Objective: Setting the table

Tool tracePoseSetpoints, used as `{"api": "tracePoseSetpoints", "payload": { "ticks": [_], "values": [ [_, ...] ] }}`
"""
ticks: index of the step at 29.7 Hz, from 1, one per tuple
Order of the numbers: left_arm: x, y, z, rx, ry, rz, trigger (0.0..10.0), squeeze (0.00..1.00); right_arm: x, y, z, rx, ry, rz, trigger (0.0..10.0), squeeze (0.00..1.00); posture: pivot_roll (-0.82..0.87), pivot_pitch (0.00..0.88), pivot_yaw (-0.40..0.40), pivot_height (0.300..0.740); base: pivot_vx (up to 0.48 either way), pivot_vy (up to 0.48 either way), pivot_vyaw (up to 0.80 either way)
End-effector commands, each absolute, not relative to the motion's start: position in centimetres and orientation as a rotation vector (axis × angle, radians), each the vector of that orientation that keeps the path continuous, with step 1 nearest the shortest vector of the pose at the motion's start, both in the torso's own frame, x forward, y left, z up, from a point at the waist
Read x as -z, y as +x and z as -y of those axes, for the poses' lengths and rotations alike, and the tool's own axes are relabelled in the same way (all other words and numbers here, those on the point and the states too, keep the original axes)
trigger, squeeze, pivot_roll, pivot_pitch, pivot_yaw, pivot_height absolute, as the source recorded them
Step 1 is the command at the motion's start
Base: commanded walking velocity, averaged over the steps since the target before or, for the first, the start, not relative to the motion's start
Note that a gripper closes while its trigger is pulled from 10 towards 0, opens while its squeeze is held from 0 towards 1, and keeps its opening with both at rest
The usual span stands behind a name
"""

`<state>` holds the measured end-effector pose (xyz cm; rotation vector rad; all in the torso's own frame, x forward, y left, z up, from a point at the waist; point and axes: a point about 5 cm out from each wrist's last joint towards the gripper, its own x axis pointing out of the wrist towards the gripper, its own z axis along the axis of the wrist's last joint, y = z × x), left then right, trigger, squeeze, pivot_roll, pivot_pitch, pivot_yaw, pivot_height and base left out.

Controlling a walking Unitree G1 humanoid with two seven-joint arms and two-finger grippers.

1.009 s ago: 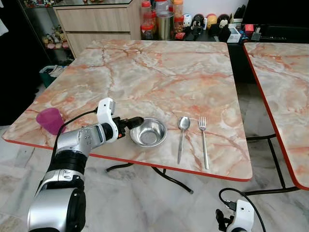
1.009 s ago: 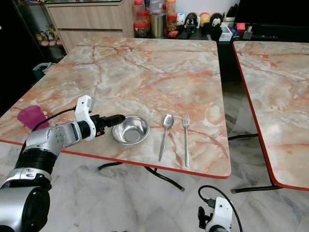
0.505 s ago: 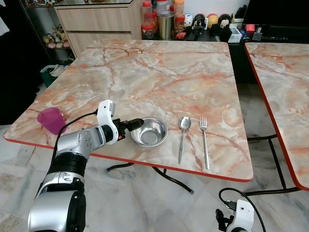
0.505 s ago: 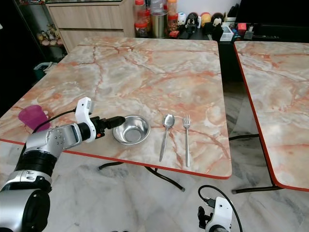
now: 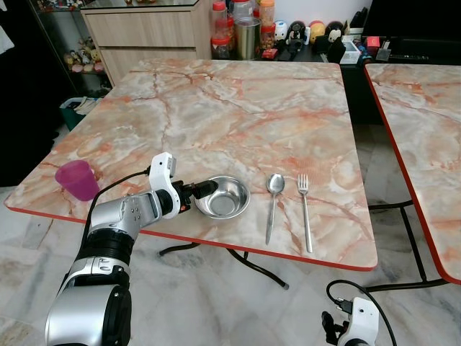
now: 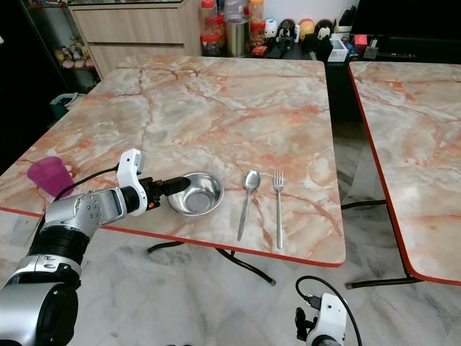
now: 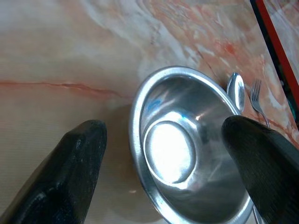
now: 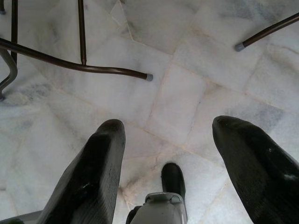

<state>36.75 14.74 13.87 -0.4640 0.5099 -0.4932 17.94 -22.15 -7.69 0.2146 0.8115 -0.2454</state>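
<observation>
A shiny steel bowl (image 5: 222, 197) sits upright near the front edge of the marbled table (image 5: 238, 108). Just to its right lie a spoon (image 5: 272, 198) and a fork (image 5: 304, 209), side by side, handles toward me. A purple cup (image 5: 78, 179) stands at the front left corner. My left gripper (image 5: 204, 189) reaches low over the table, its tips at the bowl's left rim. In the left wrist view the fingers (image 7: 79, 154) stand wide apart and open, with the bowl (image 7: 187, 149) ahead between them. My right gripper (image 8: 170, 126) hangs open above the floor.
A second marbled table (image 5: 425, 130) stands to the right across a narrow gap. Jars and bottles (image 5: 245, 29) crowd a cabinet behind the table. Metal table legs (image 8: 79, 65) cross the tiled floor below. The table's red front edge (image 5: 252, 254) runs close under the bowl.
My left gripper has slid a little to the right, closing in on the bowl's left rim. The bowl, spoon and fork have stayed put.
</observation>
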Motion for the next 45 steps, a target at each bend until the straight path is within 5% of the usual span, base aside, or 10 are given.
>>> {"api": "tracePoseSetpoints", "payload": {
  "ticks": [1, 32, 33, 34, 35, 38, 45],
  "values": [
    [-13.5, 36.6, -15.5, 0.463, -0.456, -0.52, 10.0, 0.0, 7.7, 17.9, 22.2, 0.251, 0.221, -0.804, 10.0, 0.0, 0.08, 0.045, 0.064, 0.736, 0.0, 0.0, 0.0],
    [-12.3, 36.2, -15.1, 0.48, -0.411, -0.608, 9.5, 0.0, 7.6, 18.0, 22.2, 0.25, 0.223, -0.801, 10.0, 0.0, 0.08, 0.041, 0.066, 0.736, 0.0, 0.0, 0.0],
    [-12.3, 36.2, -15.1, 0.481, -0.41, -0.609, 8.4, 0.0, 7.6, 18.0, 22.1, 0.25, 0.223, -0.801, 10.0, 0.0, 0.08, 0.041, 0.066, 0.736, 0.0, 0.0, 0.0],
    [-12.3, 36.2, -15.1, 0.481, -0.41, -0.609, 8.4, 0.0, 7.6, 18.0, 22.1, 0.25, 0.223, -0.801, 10.0, 0.0, 0.08, 0.041, 0.066, 0.736, 0.0, 0.0, 0.0],
    [-12.3, 36.2, -15.1, 0.479, -0.407, -0.612, 4.6, 0.0, 7.6, 18.0, 22.2, 0.25, 0.223, -0.801, 10.0, 0.0, 0.08, 0.041, 0.066, 0.736, 0.0, 0.0, 0.0],
    [-12.3, 36.2, -15.1, 0.479, -0.406, -0.613, 2.7, 0.0, 7.6, 18.0, 22.2, 0.25, 0.223, -0.801, 10.0, 0.0, 0.08, 0.041, 0.066, 0.736, 0.0, 0.0, 0.0],
    [-12.2, 36.2, -15.1, 0.477, -0.407, -0.613, 3.0, 0.0, 7.6, 18.0, 22.1, 0.249, 0.223, -0.8, 10.0, 0.0, 0.07, 0.041, 0.068, 0.736, 0.0, 0.0, 0.0]
  ]
}}
